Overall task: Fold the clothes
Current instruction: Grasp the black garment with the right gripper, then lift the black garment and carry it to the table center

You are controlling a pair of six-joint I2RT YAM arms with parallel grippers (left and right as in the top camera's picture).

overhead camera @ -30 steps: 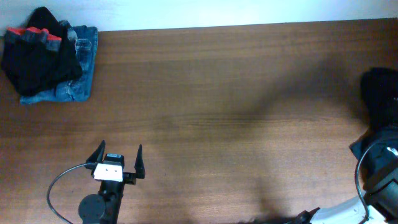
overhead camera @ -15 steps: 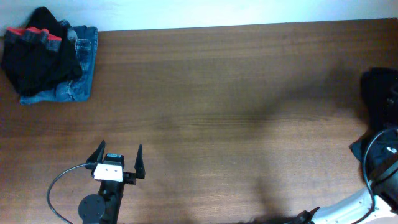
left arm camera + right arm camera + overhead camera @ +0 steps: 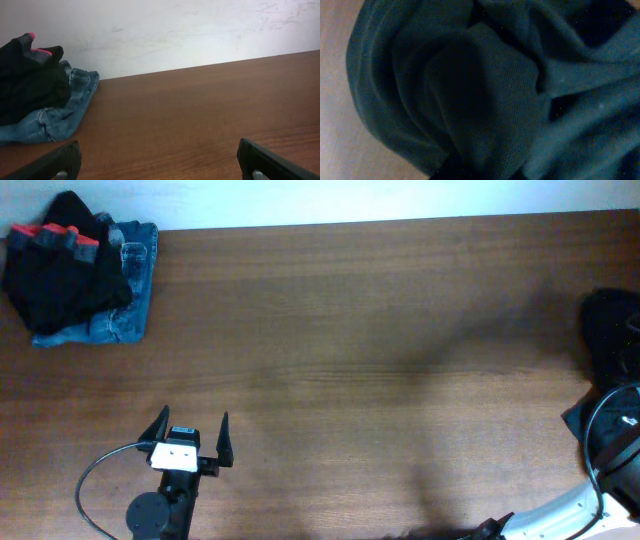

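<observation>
The black top (image 3: 608, 330) is bunched at the worktop's (image 3: 350, 330) far right edge, right under the right jaws. Fabric fills their view, so can't tell if they're pinching it. The left jaws sit spread wide, well off to its left. Right arm's call, I reckon.

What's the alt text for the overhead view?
The right arm sits at the right edge of a wooden table, beside a heap of black clothes. The left arm's fingers stand open at bottom left. A black garment lies on blue denim top left.
</observation>
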